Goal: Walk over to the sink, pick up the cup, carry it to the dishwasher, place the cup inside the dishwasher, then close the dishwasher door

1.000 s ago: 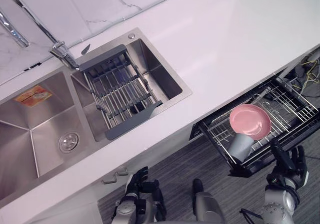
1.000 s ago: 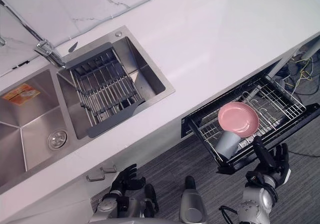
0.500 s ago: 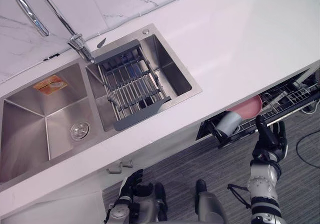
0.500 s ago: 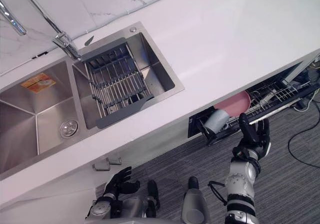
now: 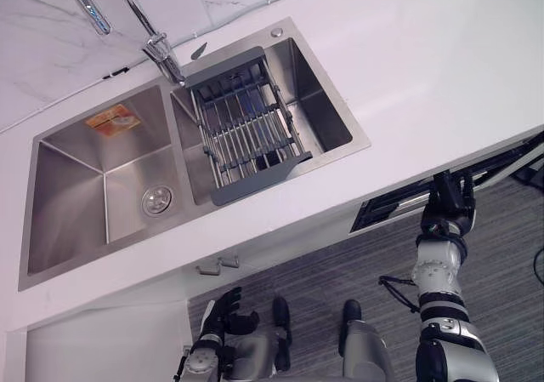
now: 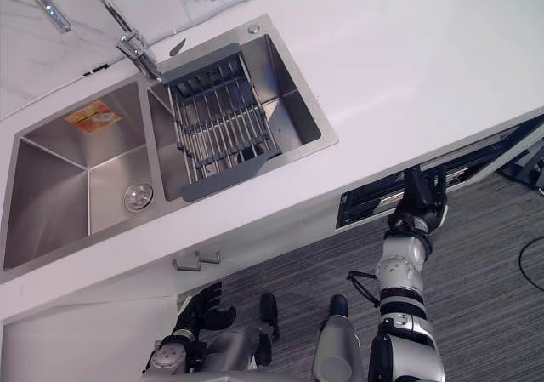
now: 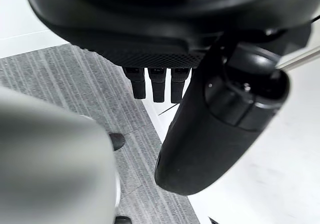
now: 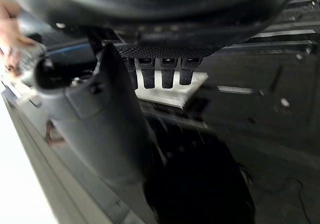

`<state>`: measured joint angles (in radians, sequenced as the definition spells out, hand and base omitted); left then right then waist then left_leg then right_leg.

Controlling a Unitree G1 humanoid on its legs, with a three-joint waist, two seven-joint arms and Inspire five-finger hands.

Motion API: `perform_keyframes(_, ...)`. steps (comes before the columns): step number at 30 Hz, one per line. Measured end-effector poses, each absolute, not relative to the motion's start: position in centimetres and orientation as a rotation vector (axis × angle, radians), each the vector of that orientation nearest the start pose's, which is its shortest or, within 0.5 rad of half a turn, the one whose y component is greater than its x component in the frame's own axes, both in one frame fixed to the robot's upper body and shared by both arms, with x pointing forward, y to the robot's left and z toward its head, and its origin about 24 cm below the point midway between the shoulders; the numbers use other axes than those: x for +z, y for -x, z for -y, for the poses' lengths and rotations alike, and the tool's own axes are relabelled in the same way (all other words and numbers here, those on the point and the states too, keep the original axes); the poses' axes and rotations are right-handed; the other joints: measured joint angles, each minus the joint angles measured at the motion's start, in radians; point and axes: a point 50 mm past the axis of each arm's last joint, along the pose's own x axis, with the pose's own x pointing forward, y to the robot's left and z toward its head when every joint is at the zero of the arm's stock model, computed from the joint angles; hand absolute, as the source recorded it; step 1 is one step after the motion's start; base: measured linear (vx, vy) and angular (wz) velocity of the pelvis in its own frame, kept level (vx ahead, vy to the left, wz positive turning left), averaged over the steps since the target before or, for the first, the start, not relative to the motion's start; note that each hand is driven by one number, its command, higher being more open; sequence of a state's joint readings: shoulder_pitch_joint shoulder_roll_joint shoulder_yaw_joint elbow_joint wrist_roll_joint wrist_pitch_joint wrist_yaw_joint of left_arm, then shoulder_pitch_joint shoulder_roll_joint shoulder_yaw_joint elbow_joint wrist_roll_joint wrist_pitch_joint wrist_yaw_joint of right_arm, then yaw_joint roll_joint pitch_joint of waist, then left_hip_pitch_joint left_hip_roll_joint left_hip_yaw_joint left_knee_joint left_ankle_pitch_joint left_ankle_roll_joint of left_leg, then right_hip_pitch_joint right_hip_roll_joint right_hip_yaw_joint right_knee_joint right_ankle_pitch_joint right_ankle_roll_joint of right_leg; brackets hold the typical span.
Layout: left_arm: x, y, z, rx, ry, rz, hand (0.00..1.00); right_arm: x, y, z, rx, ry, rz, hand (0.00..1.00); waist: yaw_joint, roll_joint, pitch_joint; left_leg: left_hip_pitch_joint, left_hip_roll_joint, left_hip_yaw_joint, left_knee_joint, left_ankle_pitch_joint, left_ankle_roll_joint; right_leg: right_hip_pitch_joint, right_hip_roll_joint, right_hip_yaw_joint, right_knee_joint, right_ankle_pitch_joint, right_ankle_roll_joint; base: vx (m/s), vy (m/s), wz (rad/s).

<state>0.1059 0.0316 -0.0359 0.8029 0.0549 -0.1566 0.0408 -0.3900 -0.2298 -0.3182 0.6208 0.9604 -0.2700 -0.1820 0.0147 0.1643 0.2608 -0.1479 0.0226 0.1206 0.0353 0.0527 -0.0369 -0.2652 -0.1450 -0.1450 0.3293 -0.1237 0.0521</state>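
two head views give you the wide layout, and the wrist views fill in the fingers. from above, your right hand [image 5: 450, 203] stands upright at the dishwasher [image 6: 370, 202], which is a thin dark strip tucked under the white countertop [image 5: 425, 67], nearly closed. that strip's long axis runs along the counter edge, climbing toward your right, and its front faces out over the grey carpet [image 5: 340, 271].

the right wrist view adds what the head views can't. the fingers [image 8: 169, 74] are straight and side by side, aimed at a dark glossy panel with a pale patch [image 8: 172, 95] just past their tips. the thumb [image 8: 107, 129] sticks out apart from them, and nothing is gripped. you can't tell there whether the tips touch the panel. there's a pinkish blur at one edge, too smeared to name.

your left hand [image 5: 228, 314] hangs low by the cabinet, well away from the dishwasher. its wrist view shows relaxed fingers [image 7: 157, 87] hanging loose over carpet, holding nothing.

around you, the steel sink [image 5: 68, 186] has two basins. a slatted drain rack [image 5: 251, 131] sits in the basin nearer the dishwasher. an orange sticker [image 5: 111, 119] and a round drain [image 5: 156, 199] mark the other, and the faucet [image 5: 160, 52] rises behind them. a cabinet handle [image 5: 218, 265] shows below the sink.

the counter's overhang blocks any look inside the dishwasher, so i cannot tell where the cup sits.
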Motion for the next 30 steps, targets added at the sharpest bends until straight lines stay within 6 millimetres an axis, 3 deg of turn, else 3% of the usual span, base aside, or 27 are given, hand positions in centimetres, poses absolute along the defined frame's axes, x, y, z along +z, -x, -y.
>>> perform_keyframes(11, -13.5, -14.0, -15.9, -0.011, -0.117, -0.791, 0.90, 3.4, -30.2, 28.2, -0.610, -0.736, 0.085, 0.90, -0.014, 0.005, -0.001, -0.019, 0.016, -0.030, -0.001, 0.016, -0.012, 0.008, 0.020, -0.026, -0.043, 0.023, -0.011, 0.00, -0.007, 0.05)
perform_keyframes(15, -13.5, -14.1, -15.8, -0.024, -0.126, -0.791, 0.90, 1.6, -27.9, 29.0, -0.566, -0.526, -0.030, 0.90, -0.017, 0.006, -0.004, -0.015, 0.019, -0.063, 0.003, 0.019, -0.008, 0.054, 0.027, -0.055, -0.092, 0.035, -0.007, 0.06, 0.007, 0.19)
perform_keyframes(20, -13.8, -13.7, -16.5, -0.026, -0.160, -0.819, 0.90, -1.3, -24.2, 27.5, -0.463, -0.299, -0.184, 0.90, -0.021, -0.003, -0.022, 0.009, 0.020, -0.080, -0.012, 0.014, -0.011, 0.103, 0.039, -0.069, -0.144, 0.048, -0.002, 0.06, 0.010, 0.08)
perform_keyframes(23, -13.9, -13.5, -17.2, -0.018, -0.189, -0.833, 0.90, -3.3, -21.4, 25.7, -0.409, -0.181, -0.270, 0.90, -0.027, -0.032, -0.046, 0.028, 0.018, -0.080, -0.030, 0.013, -0.012, 0.130, 0.047, -0.070, -0.180, 0.058, -0.001, 0.05, 0.004, -0.02)
perform_keyframes(27, -13.9, -13.2, -17.9, -0.028, -0.236, -0.843, 0.90, -6.1, -18.2, 23.9, -0.376, -0.038, -0.418, 0.90, -0.030, -0.094, -0.085, 0.050, 0.021, -0.068, -0.051, 0.011, -0.010, 0.163, 0.059, -0.057, -0.244, 0.088, 0.001, 0.03, 0.001, -0.11)
perform_keyframes(30, -14.3, -12.8, -18.0, -0.028, -0.236, -0.868, 0.90, -7.2, -16.6, 23.4, -0.352, 0.056, -0.488, 0.90, -0.031, -0.114, -0.116, 0.070, 0.018, -0.049, -0.065, 0.009, -0.006, 0.185, 0.060, -0.039, -0.280, 0.106, 0.006, 0.02, 0.023, -0.18)
